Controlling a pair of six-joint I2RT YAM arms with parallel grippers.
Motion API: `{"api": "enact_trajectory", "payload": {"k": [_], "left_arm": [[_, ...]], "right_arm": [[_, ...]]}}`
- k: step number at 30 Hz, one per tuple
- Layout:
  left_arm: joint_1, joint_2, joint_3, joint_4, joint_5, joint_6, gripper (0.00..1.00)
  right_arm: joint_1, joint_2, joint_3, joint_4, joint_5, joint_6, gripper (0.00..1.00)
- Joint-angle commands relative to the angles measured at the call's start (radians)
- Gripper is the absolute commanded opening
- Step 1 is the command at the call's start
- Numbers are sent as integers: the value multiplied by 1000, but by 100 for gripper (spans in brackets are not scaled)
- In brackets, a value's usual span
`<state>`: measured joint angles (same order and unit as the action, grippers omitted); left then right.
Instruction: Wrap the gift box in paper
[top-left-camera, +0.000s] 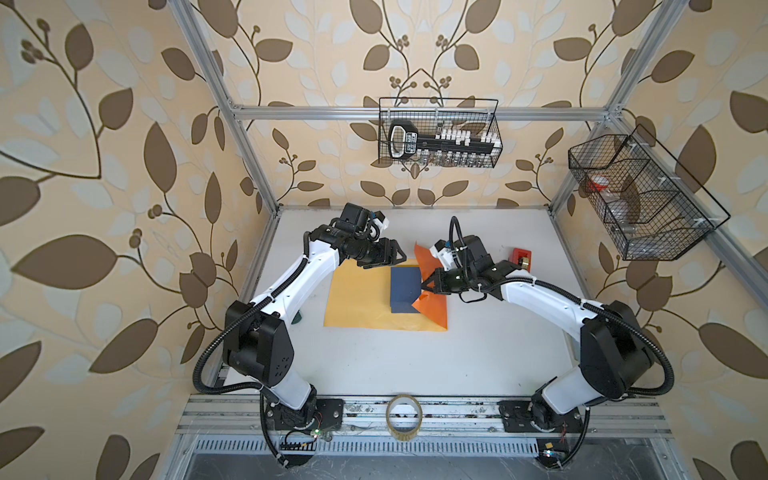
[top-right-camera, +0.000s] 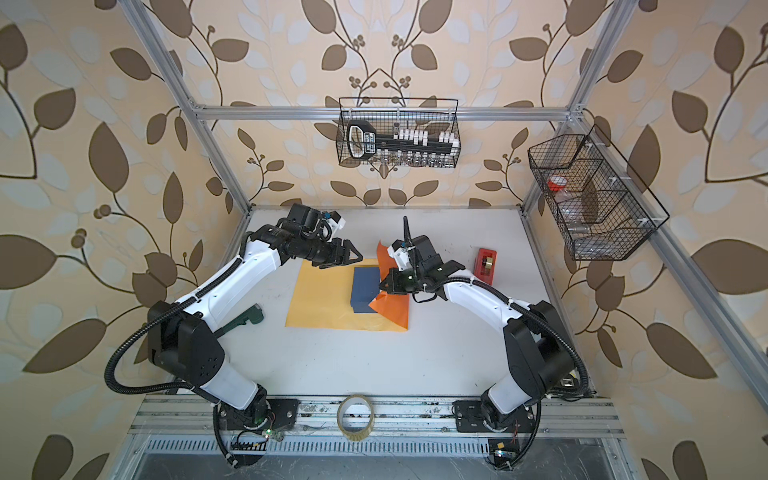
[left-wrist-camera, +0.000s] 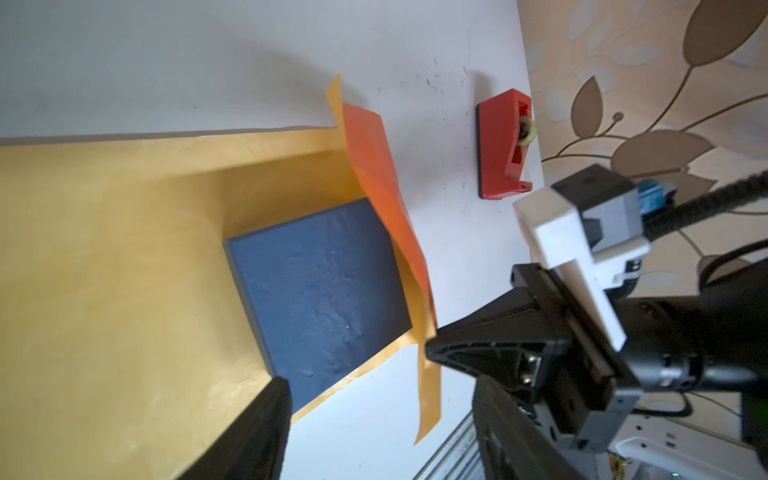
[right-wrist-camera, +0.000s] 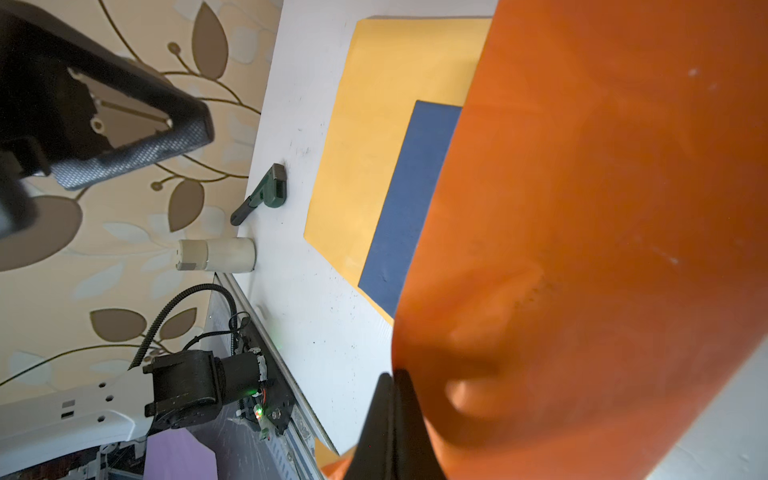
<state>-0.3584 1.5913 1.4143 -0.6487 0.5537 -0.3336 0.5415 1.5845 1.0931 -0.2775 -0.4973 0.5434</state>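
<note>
White surface (top-left-camera: 415, 365): box (top-left-camera: 405, 291) on paper (top-left-camera: 357, 299), just beside the right end effector (top-left-camera: 423, 286) pinching the paper's lifted edge; the left end effector (top-left-camera: 397, 254) hovers wide, empty. A tug could drag the unpinned box.

The gift box (top-left-camera: 405, 286), flat, square and matte slate-blue, lies flat on the paper (top-left-camera: 359, 301), right of the sheet's middle in both top views. The paper, a large thin sheet, is spread yellow-tan face up on the white desk (top-left-camera: 415, 365), but its right-hand strip is lifted off the desk and curls up along the box's right side, showing its bright orange face. The raised flap seems to lean just over the box's right edge, though contact with it cannot be made out.
</note>
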Motion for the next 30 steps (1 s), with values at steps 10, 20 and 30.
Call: {"api": "enact_trajectory", "payload": {"k": [10,20,30], "left_arm": [[7,95,-69,165,84,-213,47],[-19,124,-131,225,87,-267,34],[-20,128,-114,202,70,-257,9]], "right_arm": [[60,61,63,53,9,33,0],[89,83,70,75,17,40,0],[103,104,104,49,20,33,0]]}}
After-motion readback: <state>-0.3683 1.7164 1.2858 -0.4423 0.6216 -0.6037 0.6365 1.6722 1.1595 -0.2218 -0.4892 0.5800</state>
